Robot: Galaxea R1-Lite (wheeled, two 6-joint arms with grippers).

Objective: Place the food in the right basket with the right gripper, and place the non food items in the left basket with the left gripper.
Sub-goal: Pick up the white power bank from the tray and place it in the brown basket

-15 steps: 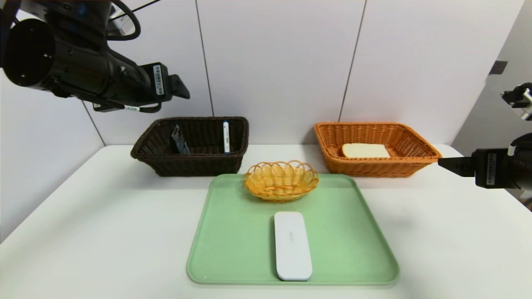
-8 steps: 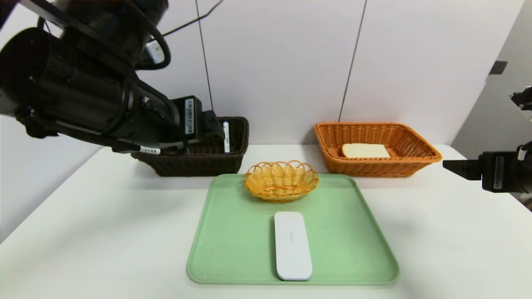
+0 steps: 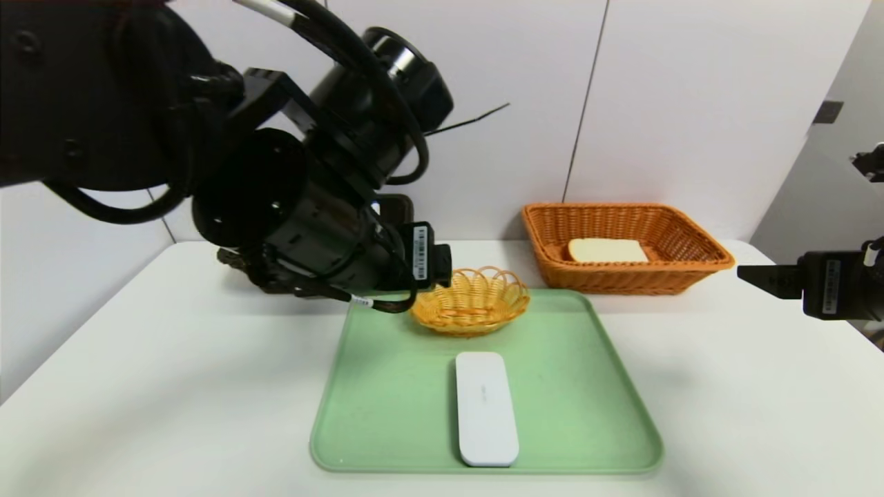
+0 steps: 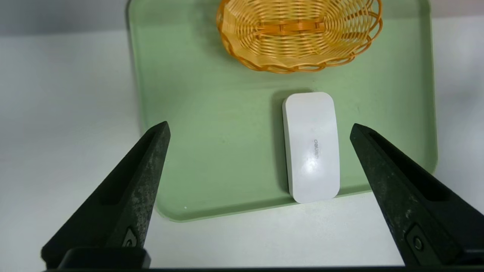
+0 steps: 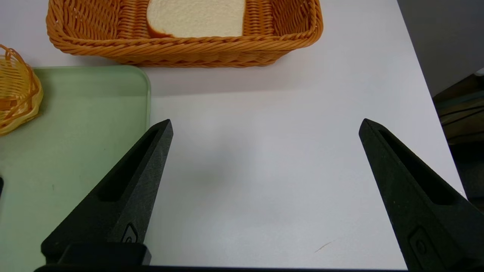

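The big black left arm has swung over from the wall side and now sits low in front of the left basket (image 3: 238, 261), hiding nearly all of it; a sec ago the pen and dark packet showed inside it, now they can't be seen. The left gripper (image 4: 259, 130) hangs over the green tray (image 3: 387, 414), w/ its claw spread wide and nothing in it. The white table (image 3: 138, 386) holds it all. The right basket (image 3: 690, 269) has the bread (image 3: 608, 250) lying flat in it, same as before. The little yellow basket (image 3: 476, 304) sits on the tray's back part, w/ nothing seen in it. The white case (image 3: 486, 408) lies flat near the tray's front edge. The right gripper (image 5: 264, 126) waits at the right side, claw spread wide, not moved. Left wrist view shows small grey letters on the case; head view shows them faintly. Right wrist view shows the bread's brown crust up close.
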